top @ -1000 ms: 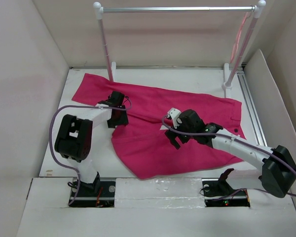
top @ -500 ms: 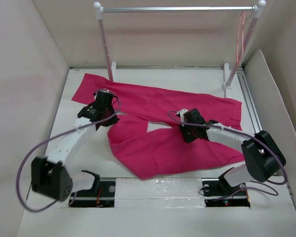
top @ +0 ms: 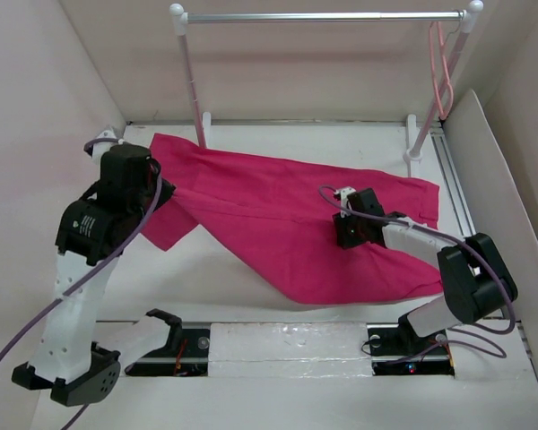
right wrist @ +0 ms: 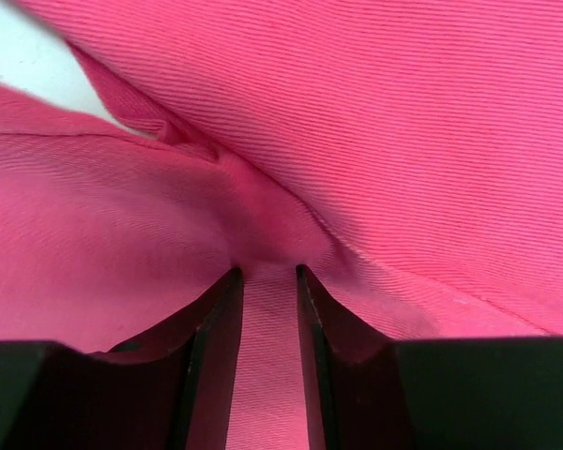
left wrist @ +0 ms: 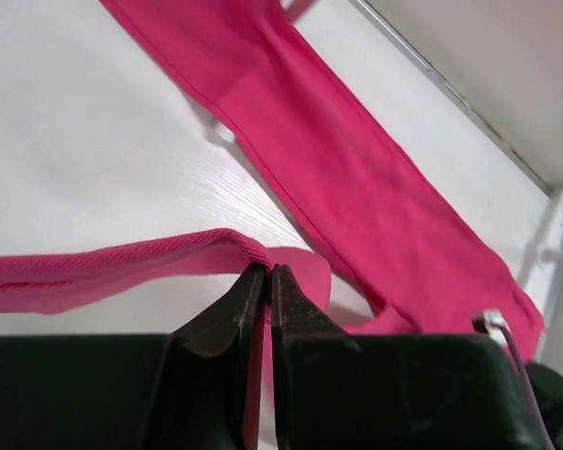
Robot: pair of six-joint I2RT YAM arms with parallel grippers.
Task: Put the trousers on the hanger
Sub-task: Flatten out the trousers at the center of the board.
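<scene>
Soft trousers (top: 287,215) will droop, so grip edges: your left gripper (left wrist: 260,272) pinches one, your right gripper (right wrist: 263,273) straddles a central fold

Soft, even overhead light fills the top view. The white table (top: 206,287) in front of the trousers (top: 287,215) is bright but not blown out, and only a faint shadow edges the cloth. Behind the trousers, the rack (top: 323,16) throws a pale, blurred shadow on the wall. In the left wrist view the table beside the trousers has a mild sheen, and the left end effector (left wrist: 266,269) is nearly black and soft-edged. In the right wrist view the trousers' weave is crisp and the right end effector (right wrist: 267,272) is a dark silhouette.
</scene>
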